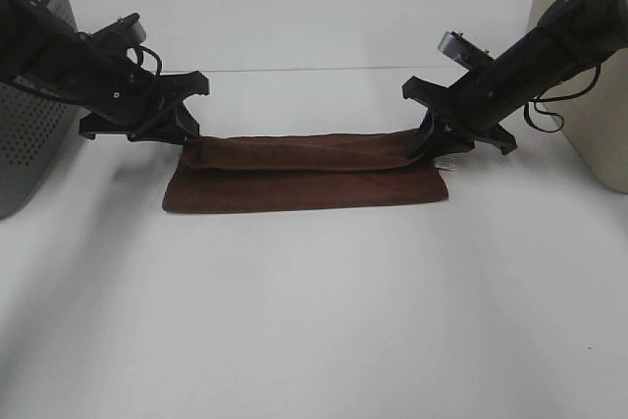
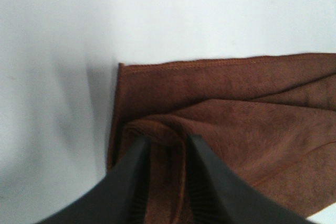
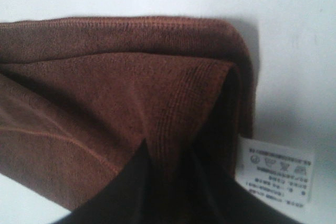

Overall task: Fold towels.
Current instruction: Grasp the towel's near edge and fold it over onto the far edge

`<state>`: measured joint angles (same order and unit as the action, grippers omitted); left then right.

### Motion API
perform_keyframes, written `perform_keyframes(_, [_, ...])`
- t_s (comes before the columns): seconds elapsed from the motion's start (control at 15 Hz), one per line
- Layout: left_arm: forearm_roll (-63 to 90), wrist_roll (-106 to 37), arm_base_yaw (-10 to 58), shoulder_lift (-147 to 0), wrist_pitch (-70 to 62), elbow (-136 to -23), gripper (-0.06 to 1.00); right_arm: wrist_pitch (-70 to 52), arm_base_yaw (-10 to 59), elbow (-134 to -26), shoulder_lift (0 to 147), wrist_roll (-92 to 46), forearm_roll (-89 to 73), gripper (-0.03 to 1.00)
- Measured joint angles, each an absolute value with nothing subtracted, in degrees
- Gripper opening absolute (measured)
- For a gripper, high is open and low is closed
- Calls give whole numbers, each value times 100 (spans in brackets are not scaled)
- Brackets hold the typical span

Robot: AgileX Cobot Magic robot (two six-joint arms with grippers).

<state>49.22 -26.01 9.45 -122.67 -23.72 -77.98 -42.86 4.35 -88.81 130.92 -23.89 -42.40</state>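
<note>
Towel (image 1: 304,183) sits at the centre of the white table (image 1: 314,321), which fills the high view. A grey perforated basket (image 1: 29,125) stands at the table's 9 o'clock edge.

The dark reddish-brown cloth is stretched into a wide strip running from 9 to 3 o'clock. Its lower layer lies flat. A second layer is raised along the 12 o'clock side and sags a little in the middle between the two arms. The flat layer's hem at 6 o'clock is uncovered.

The left gripper (image 1: 186,134) is at the strip's 9 o'clock end. In its wrist view (image 2: 167,145) the jaws are nearly together, pinching a bunched corner of cloth. The right gripper (image 1: 429,142) is at the 3 o'clock end. Its wrist view (image 3: 168,153) shows the same narrow pinch on the opposite corner, with the layers curling over beside it. A small white care tag (image 3: 275,169) lies on the table at that corner, just beside the right jaws.

This looks like the first fold under way, with the raised edge gripped at both corners but not yet laid down. The next move probably calls for both arms to ease that edge down and let it go. The cloth should be kept taut enough to avoid a wrinkle in the sagging middle.
</note>
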Motion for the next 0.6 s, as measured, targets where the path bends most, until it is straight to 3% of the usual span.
perform_keyframes(0.07, [4916,-2607,928,-12267,-2361,-7798,34,-4223,458,-8881,13092,-2401,-4217,27])
perform_keyframes(0.13, [4887,-2607,922,-12267,-2338,-7798,54,-4125,487,-8881,13092,-2395,-4211,48])
perform_keyframes(0.27, [4807,-2607,922,-12267,-2378,-7798,70,-4125,504,-8881,13092,-2309,-4211,68])
perform_keyframes(0.4, [4607,-2607,922,-12267,-2424,-7798,73,-4257,516,-8932,13081,-2269,-4228,81])
perform_keyframes(0.6, [4526,-2355,922,-12267,-2716,-7798,74,-4578,521,-8950,12972,-1799,-3736,85])
